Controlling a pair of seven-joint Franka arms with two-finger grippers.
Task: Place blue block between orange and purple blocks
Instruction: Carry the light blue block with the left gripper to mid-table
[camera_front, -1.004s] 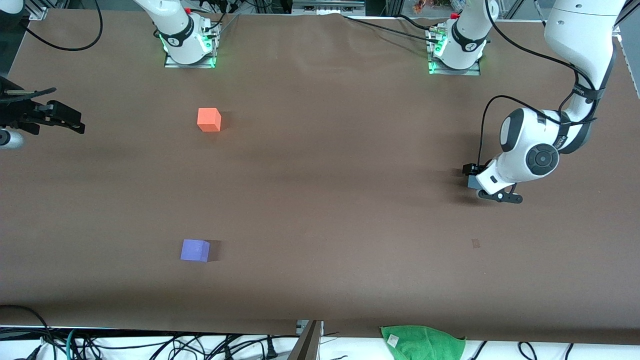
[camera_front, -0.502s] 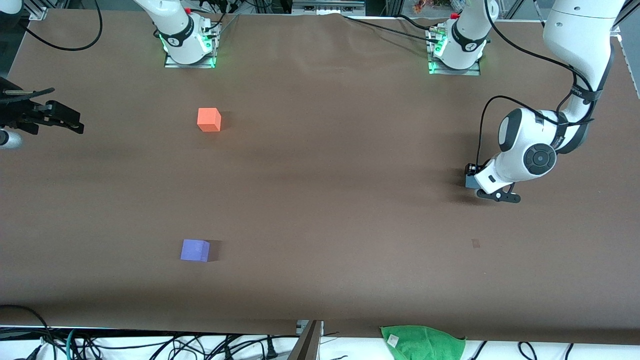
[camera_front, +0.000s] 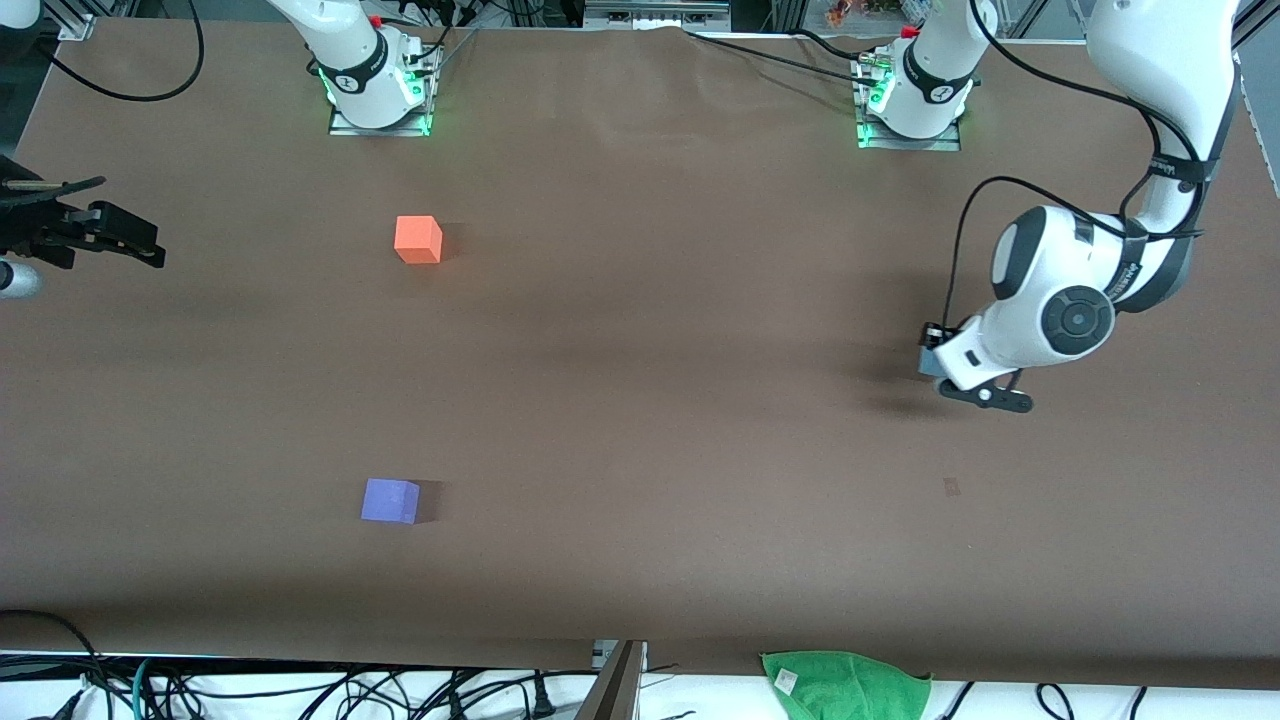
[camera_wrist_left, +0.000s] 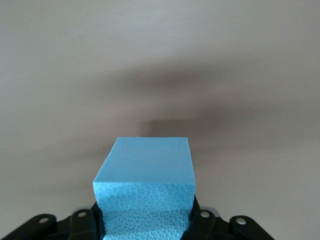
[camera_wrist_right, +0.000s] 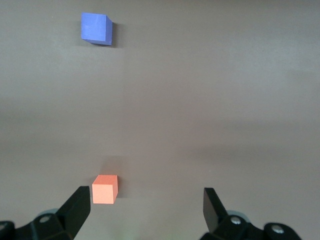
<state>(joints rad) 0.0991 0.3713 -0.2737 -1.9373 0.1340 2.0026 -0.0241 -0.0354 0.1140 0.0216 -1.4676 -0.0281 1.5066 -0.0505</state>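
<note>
The blue block (camera_wrist_left: 147, 170) is a light sky-blue cube, clamped between the fingers of my left gripper (camera_wrist_left: 145, 225) and held just above bare table. In the front view my left gripper (camera_front: 985, 396) is low over the left arm's end of the table, and its hand hides part of the block. The orange block (camera_front: 418, 239) sits near the right arm's base. The purple block (camera_front: 390, 500) sits nearer the front camera, in line with the orange one. Both show in the right wrist view: orange (camera_wrist_right: 105, 189), purple (camera_wrist_right: 95, 27). My right gripper (camera_front: 100, 235) is open and empty and waits at the right arm's end.
A green cloth (camera_front: 845, 683) lies at the table's front edge. A small dark mark (camera_front: 951, 486) is on the brown table (camera_front: 640, 400) near my left gripper. The arm bases (camera_front: 380, 90) stand along the back edge. Cables hang off the front.
My left gripper with the blue block has shifted slightly toward the right arm's end. The right gripper and the orange and purple blocks have stayed put.
</note>
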